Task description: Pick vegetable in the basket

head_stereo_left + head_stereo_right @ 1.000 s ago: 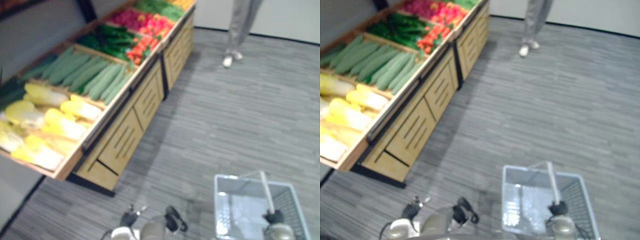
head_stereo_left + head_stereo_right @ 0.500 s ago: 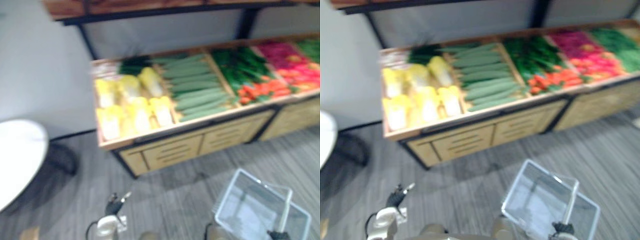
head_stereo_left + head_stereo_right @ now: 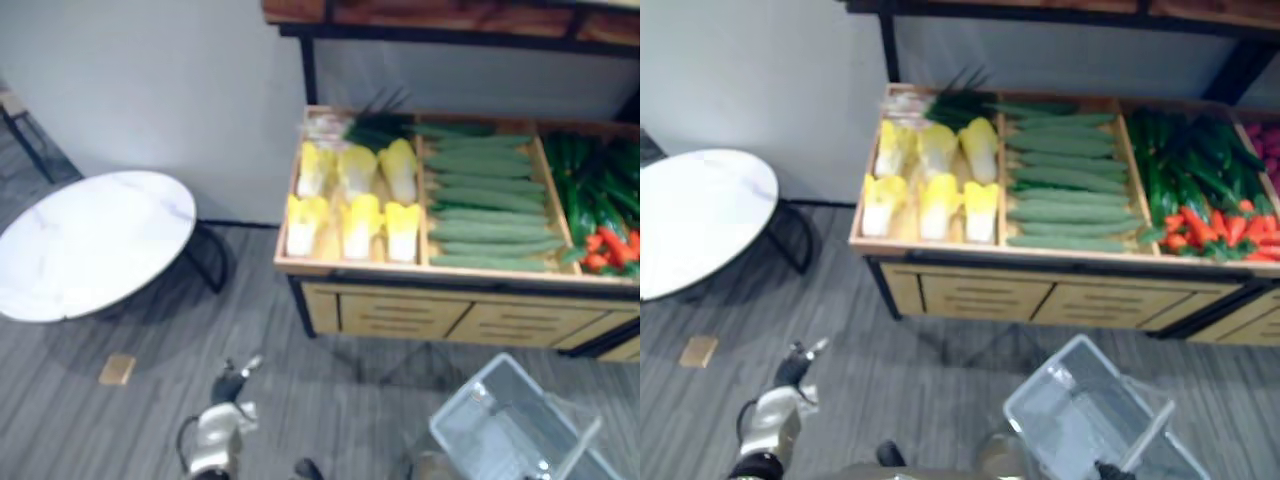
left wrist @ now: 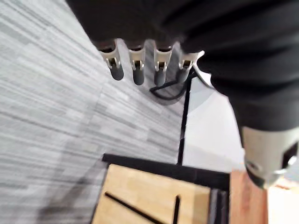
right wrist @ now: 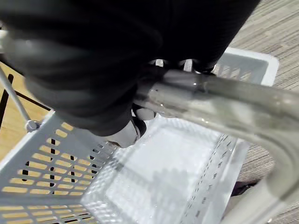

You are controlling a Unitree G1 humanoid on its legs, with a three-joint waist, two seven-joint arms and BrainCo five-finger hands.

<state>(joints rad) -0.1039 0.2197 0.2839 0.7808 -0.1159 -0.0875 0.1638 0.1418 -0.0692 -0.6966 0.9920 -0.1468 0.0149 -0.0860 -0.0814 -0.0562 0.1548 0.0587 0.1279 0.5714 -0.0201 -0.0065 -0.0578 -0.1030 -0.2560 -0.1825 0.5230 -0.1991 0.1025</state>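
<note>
The right robot hand [image 5: 107,79] is clenched round the handle [image 5: 219,95] of the basket [image 3: 1070,420], fingers curled over the pale bar. The grey, perforated basket hangs tilted at the near right, above the grey floor [image 3: 940,370] and just in front of the bench [image 3: 980,297].

The left robot hand [image 4: 154,28] hangs low at the near left over the floor. Its fingers [image 4: 137,70] are released, nearly straight, and grasp nothing.

The vegetables lie on the bench, well apart from both hands. The bench is of light wood with dark-slotted drawer fronts, and it runs from the far centre to the far right. Its left compartment holds yellow cabbages [image 3: 930,185] in two rows, with some green leaves [image 3: 960,100] at the far edge. The next compartment to the right holds cucumbers [image 3: 1065,185], lying crosswise and side by side. Further right lie dark green vegetables [image 3: 1190,165], too blurred to tell their kind, and at the near right edge of these lie orange-red carrots [image 3: 1220,230].

At the far left a round white table [image 3: 90,240] stands on dark legs, beside the bench but apart from it. A small tan piece [image 3: 117,369] lies on the floor near that table, left of the left robot hand.
</note>
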